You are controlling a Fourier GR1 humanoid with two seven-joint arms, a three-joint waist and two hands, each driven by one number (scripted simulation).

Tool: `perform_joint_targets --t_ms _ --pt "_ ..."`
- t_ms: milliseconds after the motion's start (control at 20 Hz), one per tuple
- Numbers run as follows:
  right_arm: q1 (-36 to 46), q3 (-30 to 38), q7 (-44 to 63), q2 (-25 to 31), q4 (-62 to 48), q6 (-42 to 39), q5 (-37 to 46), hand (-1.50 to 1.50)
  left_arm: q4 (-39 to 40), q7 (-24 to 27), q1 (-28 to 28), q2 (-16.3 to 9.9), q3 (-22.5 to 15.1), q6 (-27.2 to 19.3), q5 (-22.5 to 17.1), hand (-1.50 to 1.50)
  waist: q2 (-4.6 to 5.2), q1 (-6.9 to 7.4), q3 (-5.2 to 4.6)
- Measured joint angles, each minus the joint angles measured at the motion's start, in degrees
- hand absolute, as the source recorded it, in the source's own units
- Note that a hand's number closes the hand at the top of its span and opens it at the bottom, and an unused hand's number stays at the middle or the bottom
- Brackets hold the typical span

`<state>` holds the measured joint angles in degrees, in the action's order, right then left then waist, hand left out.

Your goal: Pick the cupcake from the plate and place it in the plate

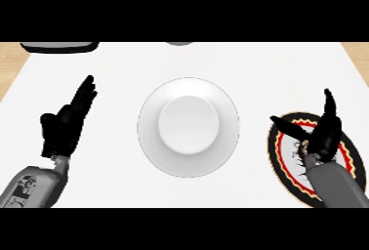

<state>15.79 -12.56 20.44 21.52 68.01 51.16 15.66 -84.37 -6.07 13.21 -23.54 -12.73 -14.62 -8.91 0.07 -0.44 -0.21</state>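
A plain white plate (188,127) lies in the middle of the white counter with nothing on it. At the right lies a plate (282,161) with a black rim, a red and yellow wavy ring and a white centre. My right hand (324,134) hovers over that plate, fingers straight and thumb spread, and hides much of its centre. No cupcake shows; whether one sits under the hand I cannot tell. My left hand (66,124) rests open at the left, fingers pointing up and away.
A dark-rimmed grey object (59,47) sits at the far left corner, cut off by the view's top. A small grey object (179,43) peeks in at the top centre. Wooden surface (10,56) shows beyond the counter's sides.
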Motion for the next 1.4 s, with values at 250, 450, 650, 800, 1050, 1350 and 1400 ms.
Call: perform_joint_targets --t_ms 250,450,650,800,1050,1350,1400 --pt "-1.71 -2.53 13.84 4.42 6.53 -0.26 13.54 -1.5 1.84 1.21 -0.11 -0.37 1.39 1.4 -0.02 0.0 -0.41 -0.66 -0.05" --pt "-2.0 -3.62 26.89 7.88 12.6 -8.79 19.45 -1.5 2.75 2.45 -0.67 -0.04 1.88 1.6 0.14 0.0 -0.67 -1.22 -0.18" --pt "-1.74 -4.41 37.72 10.93 17.95 -20.6 18.47 -1.5 2.92 1.96 -0.26 0.5 1.71 1.35 0.5 0.0 -0.79 -1.45 -0.19" --pt "-1.48 -3.95 42.84 13.42 23.13 -27.95 16.07 -1.5 3.83 2.61 0.22 0.5 2.27 2.06 0.27 0.0 -0.71 -1.42 -0.14" --pt "-2.07 -2.03 47.59 16.08 29.03 -35.32 11.02 -1.5 3.47 1.81 0.81 0.95 2.21 2.31 0.65 0.0 -0.54 -0.85 0.0" --pt "-4.73 0.13 48.32 15.98 31.29 -39.1 8.43 -1.5 3.27 1.74 0.93 1.65 2.52 2.73 1.48 0.0 -0.28 -0.2 0.11" --pt "-4.99 0.45 47.72 15.69 30.21 -39.34 8.09 -1.5 3.32 2.04 0.8 1.96 2.45 2.8 1.67 0.0 -0.23 -0.04 0.11"
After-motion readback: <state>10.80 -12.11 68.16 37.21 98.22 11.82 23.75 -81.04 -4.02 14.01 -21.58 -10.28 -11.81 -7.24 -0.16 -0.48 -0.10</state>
